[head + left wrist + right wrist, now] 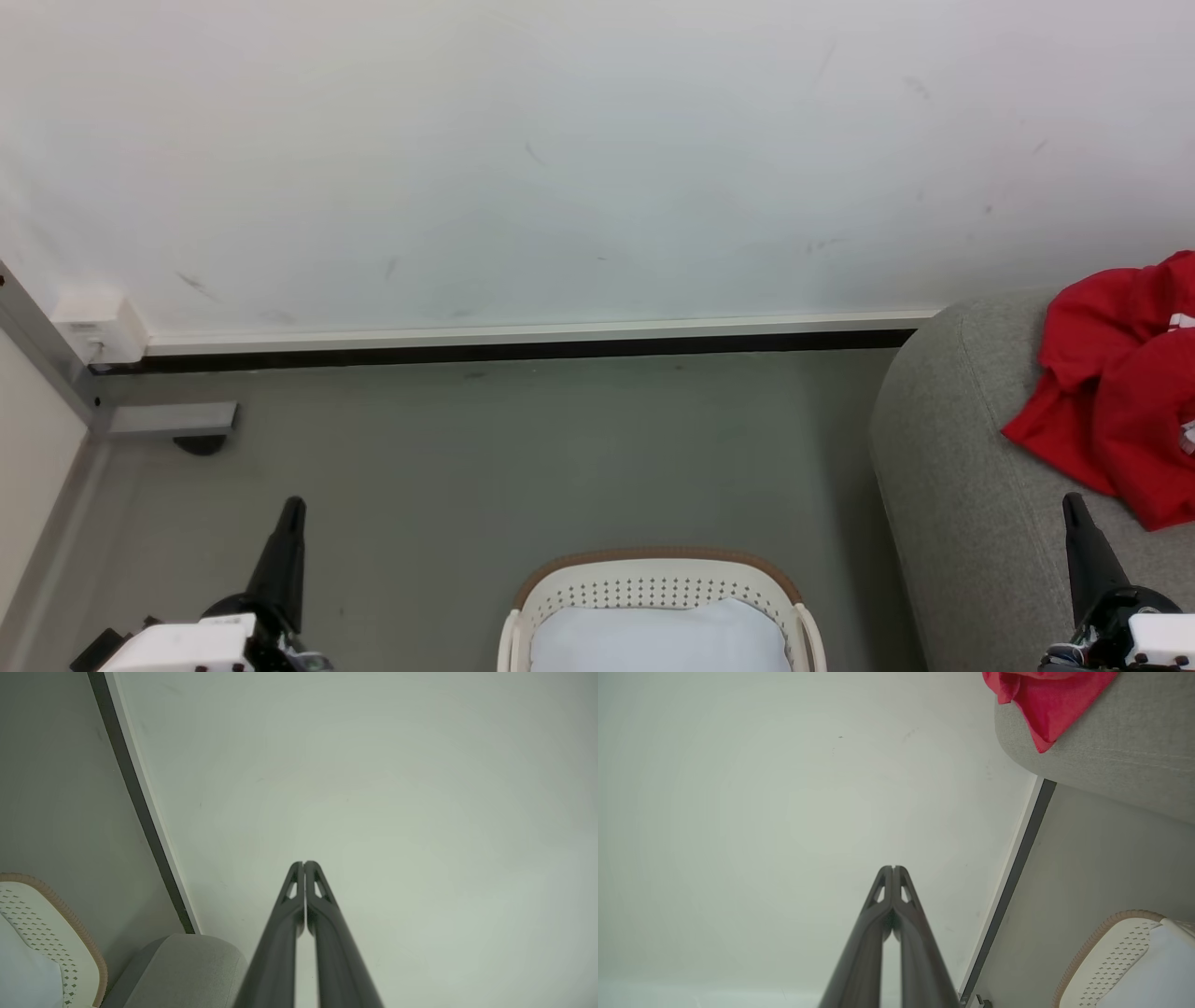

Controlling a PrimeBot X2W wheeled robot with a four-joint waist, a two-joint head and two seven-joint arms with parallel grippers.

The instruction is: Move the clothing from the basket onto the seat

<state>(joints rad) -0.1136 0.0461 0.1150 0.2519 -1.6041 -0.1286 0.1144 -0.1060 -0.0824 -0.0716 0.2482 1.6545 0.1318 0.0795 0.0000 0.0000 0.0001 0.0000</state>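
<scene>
The clothing [1116, 373] lay crumpled on the seat [962, 467], to the right of the basket [658, 558] and apart from both hands. My left hand [304, 864] was clenched, its two dark fingers pressed together at the tips with nothing between them. It hovered to the left of the basket, pointing towards the wall [560, 140]. My right hand [893, 868] was clenched the same way, fingertips touching. It hung to the right of the basket, and in the head view it showed against the seat, near the lower edge of the red fabric. The basket stood on the grey floor [560, 448] between the two hands, with a plain white cloth [658, 639] lying inside it. Beyond the basket a baseboard [523, 333] ran along the foot of the scuffed wall.
</scene>
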